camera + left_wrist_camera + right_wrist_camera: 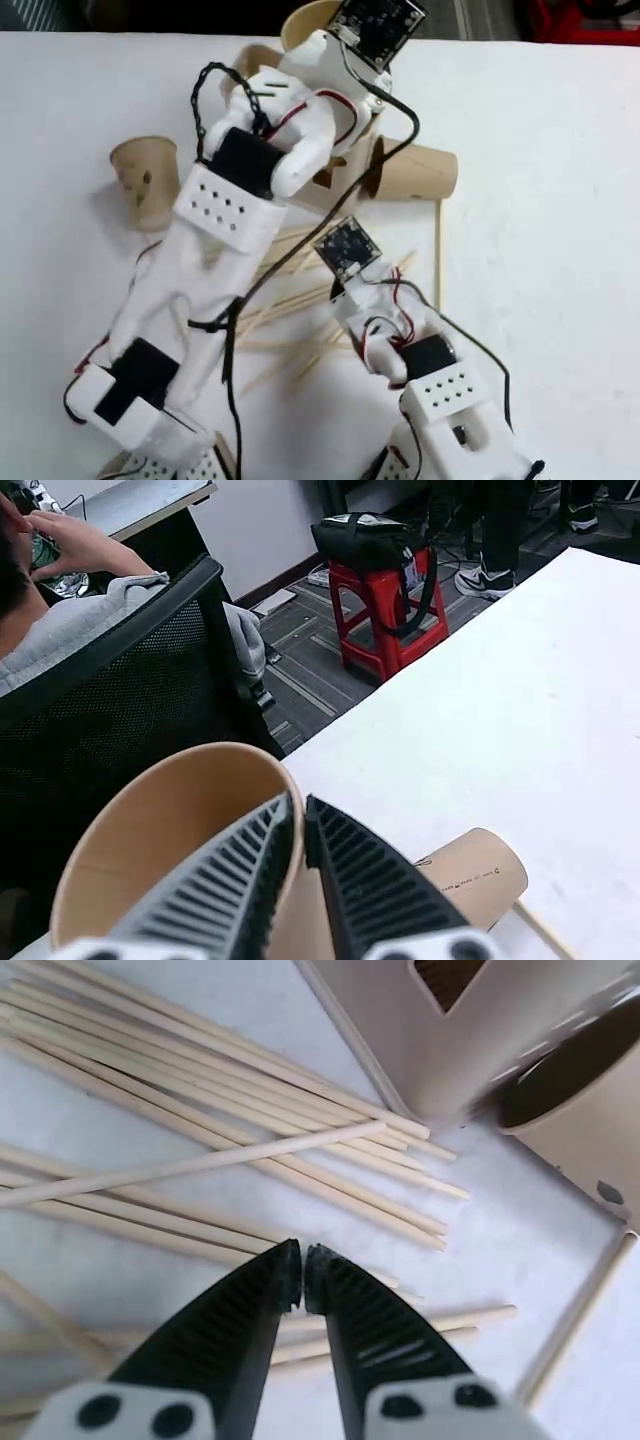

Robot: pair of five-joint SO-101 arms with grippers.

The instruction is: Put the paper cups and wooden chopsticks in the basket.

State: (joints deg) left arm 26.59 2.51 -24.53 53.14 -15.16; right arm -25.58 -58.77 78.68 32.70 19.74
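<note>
My left gripper [298, 805] is shut on the rim of a brown paper cup [170, 830], one finger inside and one outside. In the high view that cup [305, 25] is held at the table's far edge, beyond the beige basket [348, 165], which the left arm mostly covers. A second paper cup [420, 170] lies on its side against the basket's right. A third cup [145, 180] stands at the left. Several wooden chopsticks [290, 300] lie scattered mid-table. My right gripper [303, 1270] is shut just above the chopsticks [230, 1090], with nothing between its fingers.
One single chopstick [438, 250] lies apart to the right of the pile. The basket wall [470, 1030] with its handle cut-out and the lying cup [580, 1100] are close ahead of the right gripper. A black chair [110, 710] and a red stool [385, 610] stand beyond the table.
</note>
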